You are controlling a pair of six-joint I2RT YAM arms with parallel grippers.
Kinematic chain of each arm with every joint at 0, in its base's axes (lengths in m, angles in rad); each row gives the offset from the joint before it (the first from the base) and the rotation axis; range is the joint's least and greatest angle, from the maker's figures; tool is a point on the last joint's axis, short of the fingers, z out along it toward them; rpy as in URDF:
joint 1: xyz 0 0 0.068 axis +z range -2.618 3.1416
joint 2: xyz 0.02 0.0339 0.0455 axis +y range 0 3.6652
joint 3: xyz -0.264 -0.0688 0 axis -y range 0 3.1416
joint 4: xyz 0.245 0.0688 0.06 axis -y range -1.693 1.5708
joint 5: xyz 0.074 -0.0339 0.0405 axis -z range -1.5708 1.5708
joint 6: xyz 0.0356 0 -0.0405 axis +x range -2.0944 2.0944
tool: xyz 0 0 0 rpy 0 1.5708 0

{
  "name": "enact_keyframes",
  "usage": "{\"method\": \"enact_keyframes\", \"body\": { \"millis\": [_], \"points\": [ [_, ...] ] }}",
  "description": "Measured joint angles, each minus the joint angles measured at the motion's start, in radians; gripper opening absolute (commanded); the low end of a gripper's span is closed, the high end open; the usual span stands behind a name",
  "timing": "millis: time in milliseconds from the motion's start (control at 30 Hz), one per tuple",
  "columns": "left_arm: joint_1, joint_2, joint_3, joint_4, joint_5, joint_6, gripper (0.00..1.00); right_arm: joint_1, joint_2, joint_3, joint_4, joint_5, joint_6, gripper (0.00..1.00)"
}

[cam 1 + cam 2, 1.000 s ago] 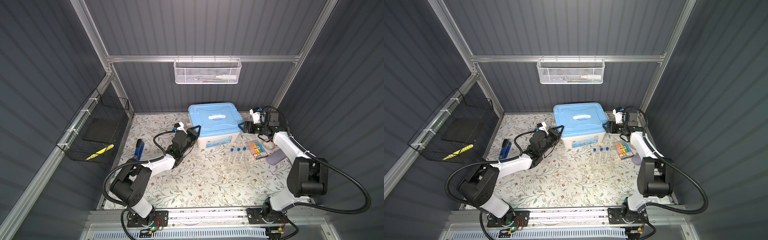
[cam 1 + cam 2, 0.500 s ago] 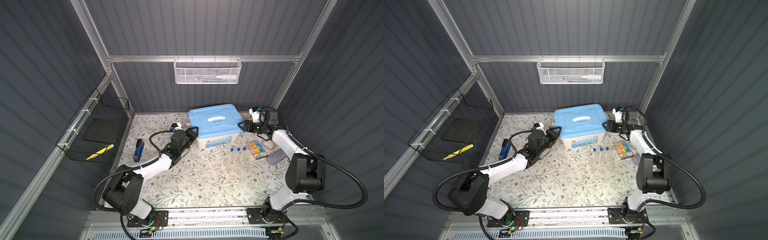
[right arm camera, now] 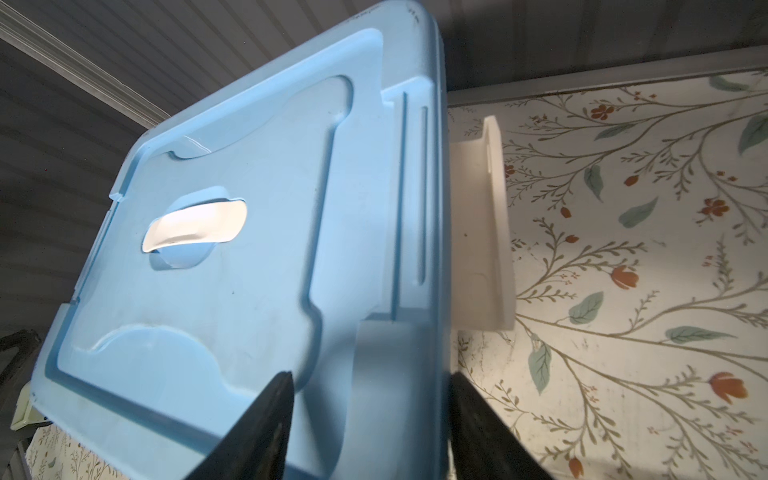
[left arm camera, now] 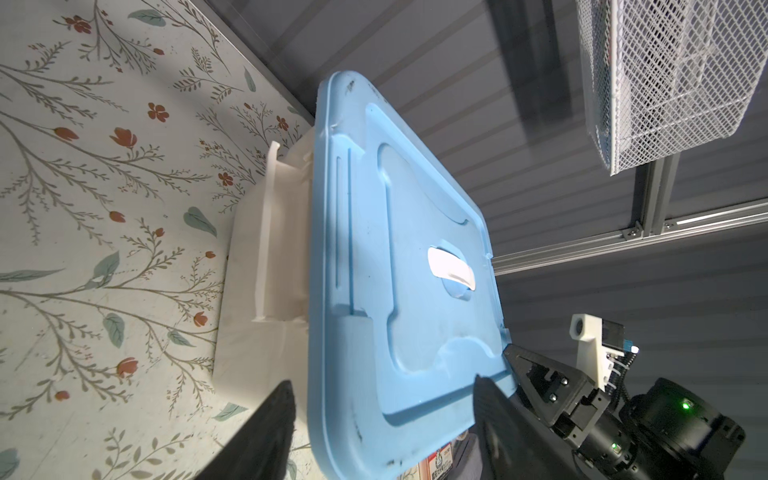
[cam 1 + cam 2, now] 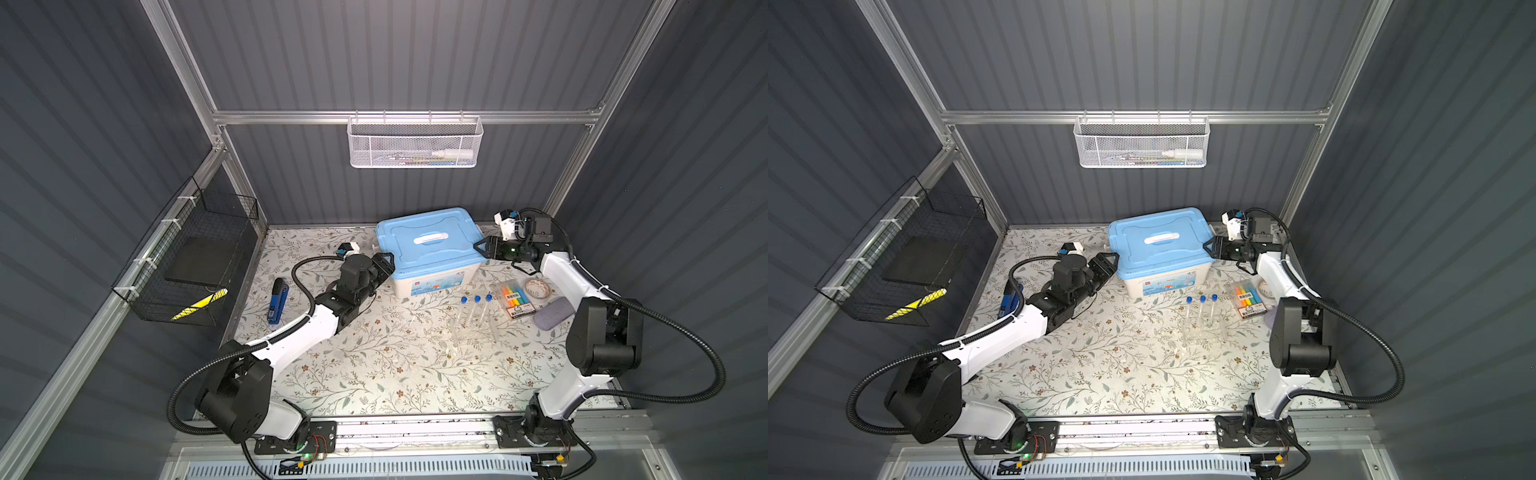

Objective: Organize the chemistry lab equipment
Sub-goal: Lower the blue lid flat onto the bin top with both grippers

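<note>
Three clear blue-capped test tubes [image 5: 476, 309] [image 5: 1201, 309] stand in a clear tube rack [image 5: 473, 332] on the floral table, right of centre. Both grippers are at a white storage box with a blue lid [image 5: 430, 243] [image 5: 1160, 241] at the back. My left gripper [image 5: 386, 262] [image 5: 1111, 262] [image 4: 382, 381] is open, its fingers wide apart on either side of the lid's left end. My right gripper [image 5: 480, 248] [image 5: 1209, 245] [image 3: 370, 374] is part open at the lid's right edge, one finger on top and one under the rim. The white side latches [image 4: 266, 232] [image 3: 482, 224] hang open.
A pack of coloured highlighters [image 5: 515, 299], a tape roll [image 5: 536, 286] and a grey pad [image 5: 552, 313] lie right of the rack. A dark blue stapler [image 5: 277, 300] lies at the left. A white mesh basket [image 5: 415, 143] hangs on the back wall, a black wire basket [image 5: 187, 257] on the left wall.
My left gripper has opened wide at the lid's left end and its arm has stretched out lower. My right gripper's jaws have narrowed onto the lid's right edge.
</note>
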Motion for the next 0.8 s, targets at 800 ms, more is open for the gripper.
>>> {"method": "enact_keyframes", "body": {
  "millis": [800],
  "points": [
    [0.105,0.145,0.094,-0.061,0.145,0.081,0.61,0.073,0.007,0.000,-0.032,-0.014,0.014,0.55]
  ]
}}
